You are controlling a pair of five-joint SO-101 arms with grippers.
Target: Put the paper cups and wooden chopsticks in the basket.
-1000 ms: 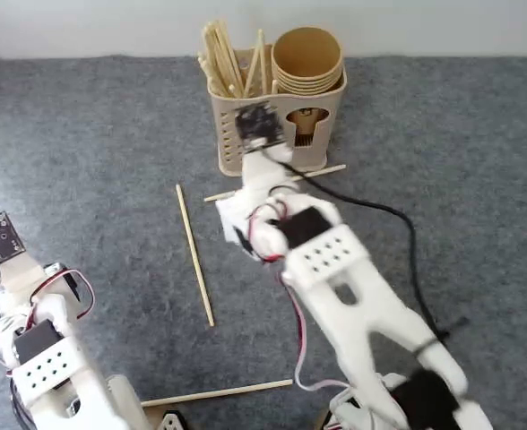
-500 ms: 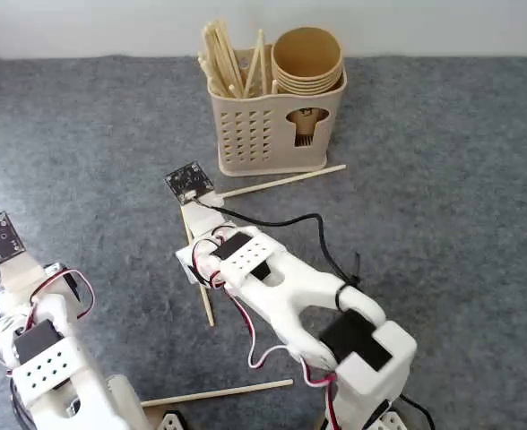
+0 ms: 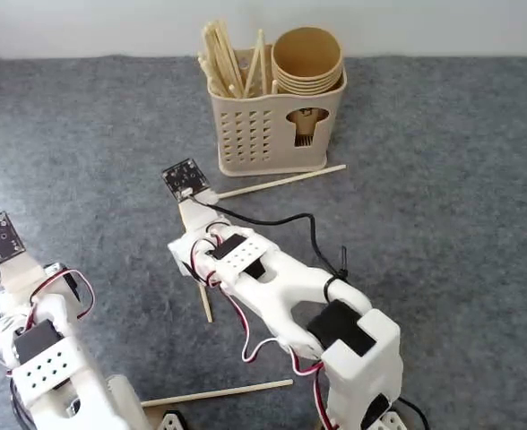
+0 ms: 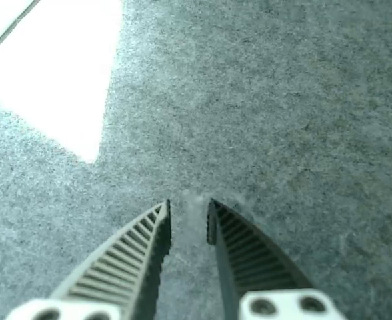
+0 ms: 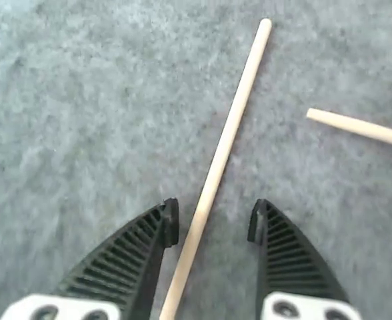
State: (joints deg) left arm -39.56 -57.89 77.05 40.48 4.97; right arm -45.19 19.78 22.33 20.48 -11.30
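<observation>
At the back of the grey mat (image 3: 461, 206), from the high view, we see the basket (image 3: 277, 134) standing upright. The cups (image 3: 307, 55) sit stacked in one of its compartments and a bundle of chopsticks (image 3: 230, 55) stands in the other. The far chopstick (image 3: 286, 180) lies on the mat just in front of the basket. The middle chopstick (image 3: 206, 305) lies farther forward and is partly covered by the right arm (image 3: 286, 291), which stretches over it towards the basket. The near chopstick (image 3: 217, 392) lies at the front edge, between the two arm bases. The left arm (image 3: 39, 358) sits at the front left corner, well apart from the far and middle chopsticks.

From the left wrist we see the left gripper (image 4: 188, 219) low over bare mat. Its jaws are a narrow gap apart with nothing between them. A white patch (image 4: 53, 73) of light lies on the mat.

From the right wrist we see the right gripper (image 5: 213, 219) with its jaws wide apart and the middle chopstick (image 5: 228, 137) running between them. It lies flat on the mat, closer to one finger than the other and gripped by neither. One end of the far chopstick (image 5: 363, 128) lies on the mat just beyond.
</observation>
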